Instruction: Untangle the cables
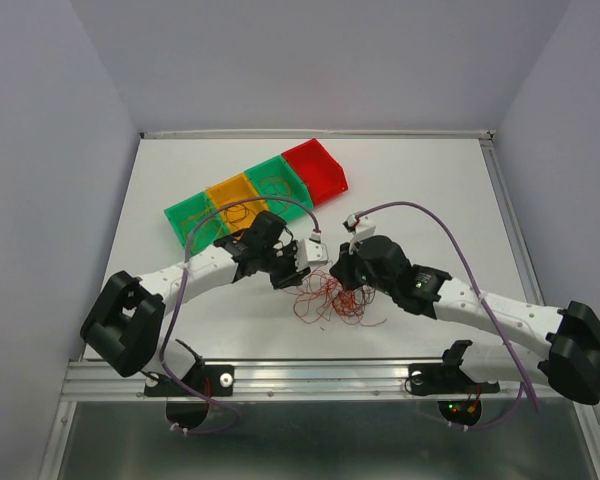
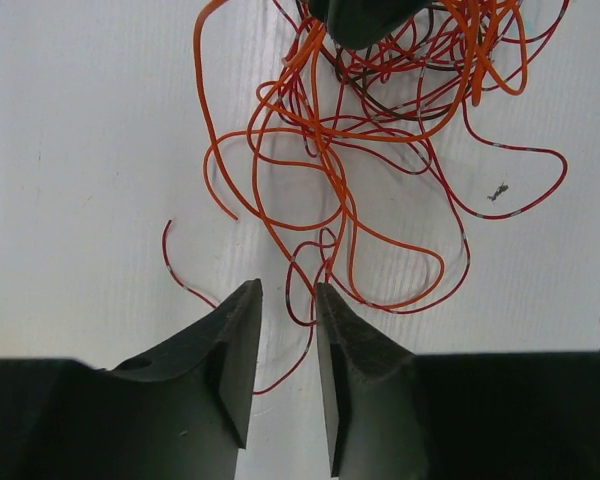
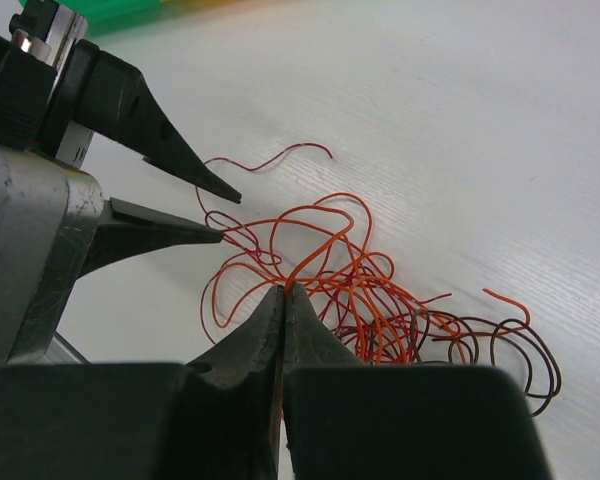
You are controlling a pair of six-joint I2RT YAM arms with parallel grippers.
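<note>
**Right fingers pinched on an orange strand, left fingers part-open around a red one**

Right gripper (image 3: 283,292): both black fingers pressed flat together, no gap. A thin orange strand (image 3: 298,272) rises off the white table (image 1: 420,190) straight into the tips and looks clamped there. The tangle of hair-thin red, orange and dark brown wires (image 3: 365,305) lies just ahead of and below those tips. In the right wrist view it spreads to their right, with the dark brown loops furthest out.

Left gripper (image 2: 288,300): fingers apart, a narrow gap between the tips, nothing clamped. A single thin red strand (image 2: 285,365) runs slantwise through the gap. Can't tell whether either pad touches it. The bulk of the tangle sits well ahead of the left tips, with the right gripper's dark tip planted at its far side. Big orange loops reach back almost to the left fingertips. A loose red end curls on the table just outside the finger on the left of that view.

In the top view the two grippers point at each other, tips near. The tangle lies between the tips and spills to their near side. A row of four plastic bins, green, orange, green and red (image 1: 325,186), stands beyond the left gripper's fingers, well apart from the tangle. Thin strands show in some of the bins, too small to tell more.
</note>
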